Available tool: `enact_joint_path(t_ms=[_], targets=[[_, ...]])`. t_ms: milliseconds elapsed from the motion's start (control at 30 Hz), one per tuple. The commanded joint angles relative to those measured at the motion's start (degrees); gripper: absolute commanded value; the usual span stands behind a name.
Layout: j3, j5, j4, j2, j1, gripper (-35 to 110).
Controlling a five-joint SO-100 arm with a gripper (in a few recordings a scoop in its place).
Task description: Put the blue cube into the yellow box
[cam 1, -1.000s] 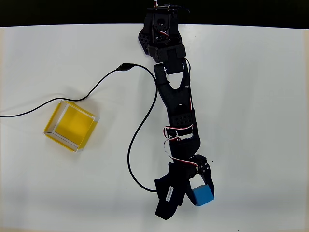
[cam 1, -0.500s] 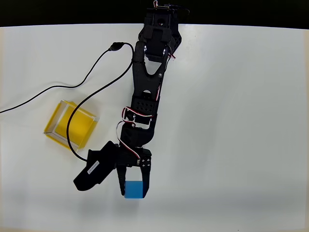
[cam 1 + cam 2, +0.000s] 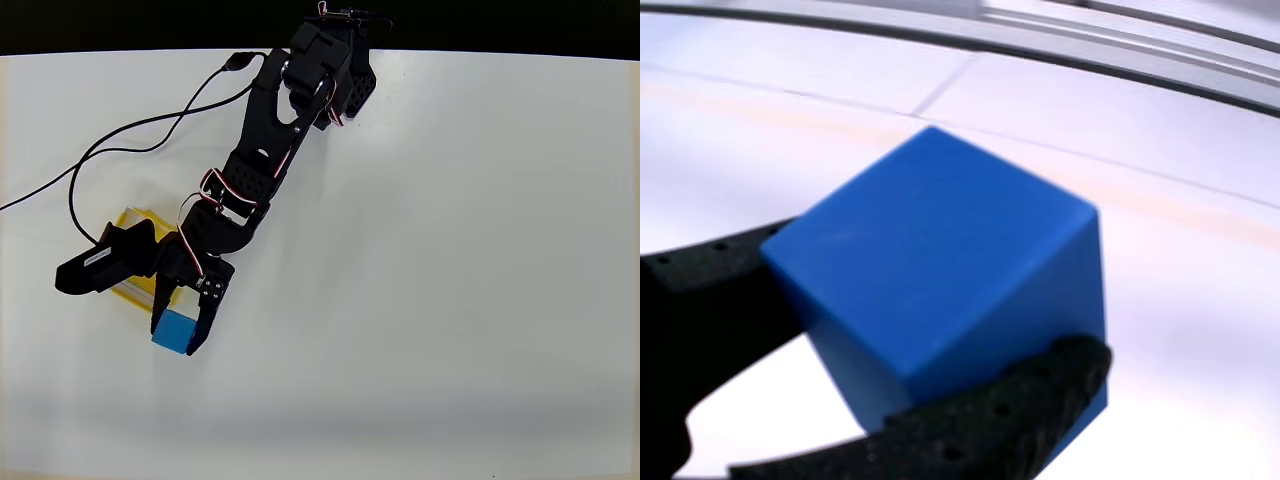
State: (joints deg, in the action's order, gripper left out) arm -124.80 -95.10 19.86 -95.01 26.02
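In the overhead view the black arm reaches down and to the left, and its gripper [image 3: 178, 322] is shut on the blue cube [image 3: 174, 331]. The cube hangs just past the lower right edge of the yellow box [image 3: 128, 222], which is mostly covered by the wrist and its camera housing. Only slivers of the box's yellow floor and pale wall show. In the wrist view the blue cube [image 3: 940, 285] looms large, pinched between two black fingers [image 3: 970, 425], with white table behind it.
A black cable [image 3: 120, 140] loops across the table's upper left, from the arm's base toward the left edge. The table's dark back edge [image 3: 500, 25] runs along the top. White tabletop stretches to the right and below the arm.
The arm has swung steadily from the lower right to the left with the cube held, from low centre half a second ago to the yellow box's edge now. The cable shifted with it.
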Motion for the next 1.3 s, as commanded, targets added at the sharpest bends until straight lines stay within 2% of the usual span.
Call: enact_joint_path(t_ms=[0,300,633,1267], targets=[[-0.18,-0.44,0.62,-10.9,4.31,17],[-2.46,-0.7,-0.79,-12.04,13.1,17],[-2.55,0.44,0.26,-4.13,17.14,17],[-5.19,0.53,14.15,12.3,16.88,17]])
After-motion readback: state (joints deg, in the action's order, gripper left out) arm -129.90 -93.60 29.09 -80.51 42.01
